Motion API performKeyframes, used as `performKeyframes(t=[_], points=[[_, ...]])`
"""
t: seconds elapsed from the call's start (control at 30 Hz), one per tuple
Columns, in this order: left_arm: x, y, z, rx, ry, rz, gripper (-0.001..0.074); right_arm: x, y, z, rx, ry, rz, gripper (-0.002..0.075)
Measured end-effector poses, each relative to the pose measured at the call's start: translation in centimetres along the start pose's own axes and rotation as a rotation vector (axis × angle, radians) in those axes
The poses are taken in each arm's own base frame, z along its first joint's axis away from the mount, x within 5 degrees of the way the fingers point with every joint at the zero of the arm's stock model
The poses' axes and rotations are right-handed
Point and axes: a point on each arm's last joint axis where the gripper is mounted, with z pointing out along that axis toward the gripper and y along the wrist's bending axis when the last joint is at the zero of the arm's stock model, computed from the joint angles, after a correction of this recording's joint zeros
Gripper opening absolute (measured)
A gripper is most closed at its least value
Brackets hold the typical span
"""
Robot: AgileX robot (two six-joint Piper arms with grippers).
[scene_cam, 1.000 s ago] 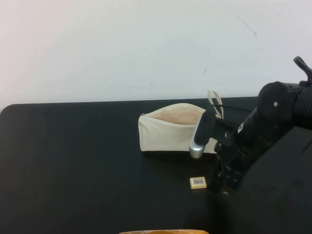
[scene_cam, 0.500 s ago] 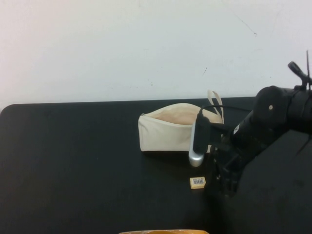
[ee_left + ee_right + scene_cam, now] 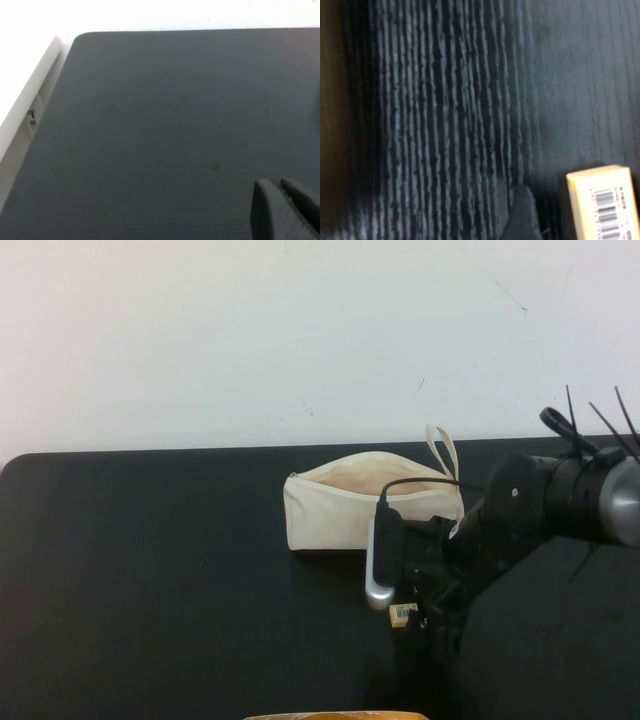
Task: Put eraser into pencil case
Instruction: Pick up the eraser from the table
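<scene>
The right gripper (image 3: pixel 418 618) has been lowered onto the eraser (image 3: pixel 402 614), partly hiding it; jaw state cannot be told. The pencil case (image 3: pixel 340 510) lies left-right. The left gripper (image 3: pixel 285 210) is cropped, apparently closed.

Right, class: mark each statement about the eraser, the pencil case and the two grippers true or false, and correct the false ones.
1. The eraser lies inside the pencil case. False: it lies on the black table, in front of the case.
2. The pencil case is unzipped, its beige lining showing. True.
3. The right gripper is down at the eraser. True.
4. The left gripper hovers over the pencil case. False: the left wrist view shows only bare table beneath it.
5. The eraser carries a barcode label. True.
</scene>
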Motion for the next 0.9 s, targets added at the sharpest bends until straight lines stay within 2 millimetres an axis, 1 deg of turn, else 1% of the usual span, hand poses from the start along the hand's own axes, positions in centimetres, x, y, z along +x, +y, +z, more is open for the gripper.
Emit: performKeyframes(t=[0.1, 0.23, 0.37, 0.47, 0.63, 0.8, 0.9], points=[[0.0, 0.0, 0.0, 0.0, 0.0, 0.0, -0.0001, 0.2, -0.1, 0.5, -0.001, 0.006, 0.002, 0.0501], [0.0, 0.0, 0.0, 0.0, 0.0, 0.0, -0.0001, 0.1, -0.2, 0.6, 0.001, 0.005, -0.001, 0.0497], [0.0, 0.0, 0.0, 0.0, 0.0, 0.0, -0.0001, 0.1, -0.2, 0.8, 0.0, 0.002, 0.005, 0.046], [0.0, 0.0, 0.0, 0.0, 0.0, 0.0, -0.0001, 0.1, -0.2, 0.8, -0.004, 0.001, 0.008, 0.039], [0.0, 0.0, 0.0, 0.0, 0.0, 0.0, -0.0001, 0.1, -0.1, 0.8, -0.013, -0.001, 0.018, 0.0201], [0.0, 0.0, 0.0, 0.0, 0.0, 0.0, -0.0001, -0.4, -0.3, 0.8, -0.044, -0.008, 0.02, 0.0204], [0.0, 0.0, 0.0, 0.0, 0.0, 0.0, -0.0001, -1.0, -0.4, 0.5, -0.09, -0.025, 0.031, 0.0204]])
